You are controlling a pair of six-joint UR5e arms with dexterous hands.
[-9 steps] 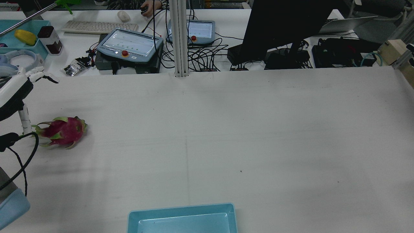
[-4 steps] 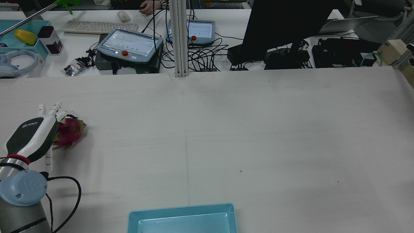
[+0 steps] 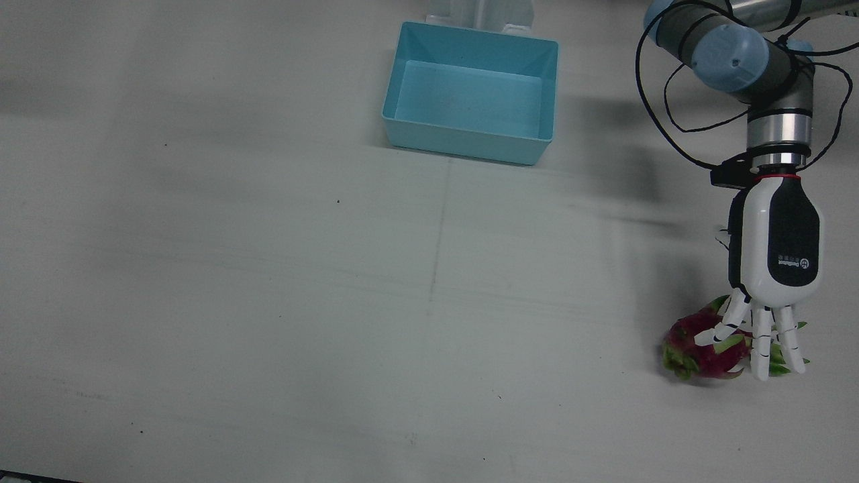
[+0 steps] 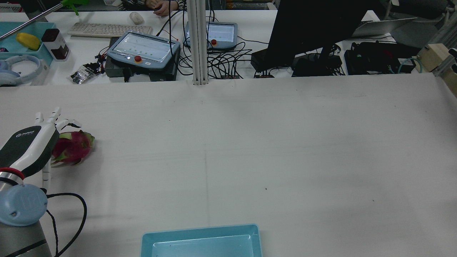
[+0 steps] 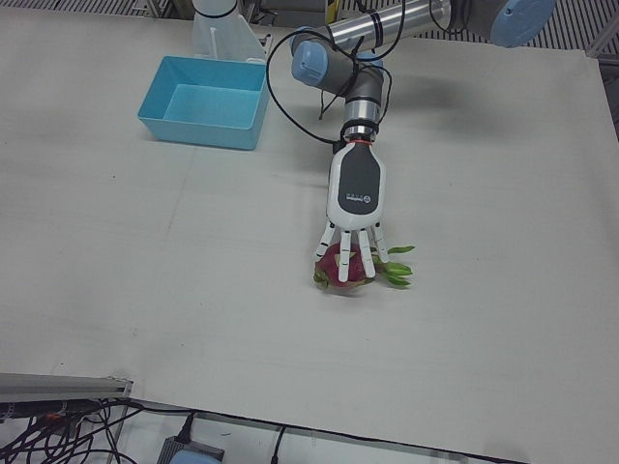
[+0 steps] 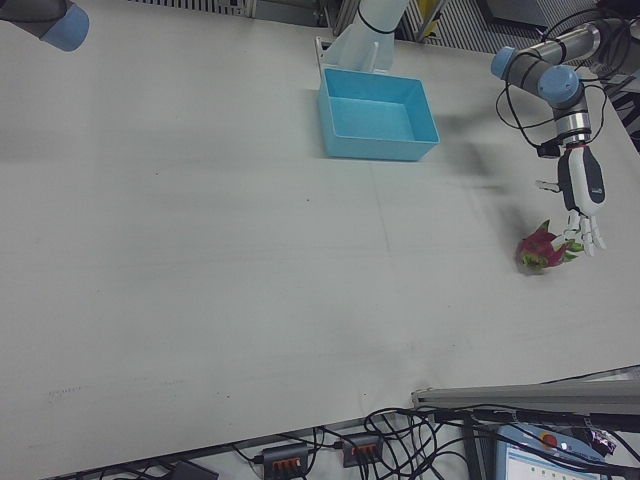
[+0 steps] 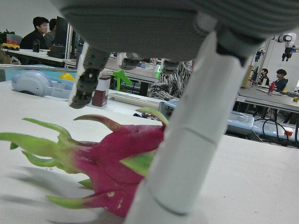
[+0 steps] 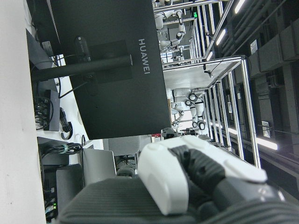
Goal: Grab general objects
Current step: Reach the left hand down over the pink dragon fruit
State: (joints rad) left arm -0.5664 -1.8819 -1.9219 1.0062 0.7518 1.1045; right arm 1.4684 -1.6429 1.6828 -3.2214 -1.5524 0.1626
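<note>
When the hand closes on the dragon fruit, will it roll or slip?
The dragon fruit lies on its side and is oval, so it may roll if pushed. Its green scales look thin and bendable, a poor hold. The left hand spreads its fingers over the body, which seems safer.

The left hand [image 3: 772, 268] is tilted nearly sideways beside the dragon fruit [image 3: 698, 349], fingertips reaching over its top, so the fruit blocks any straight descent. Bare table [image 3: 268, 302] lies open all around the hand. The only other obstacle, the blue bin [image 3: 470, 144], stands well apart towards the arm's base
</note>
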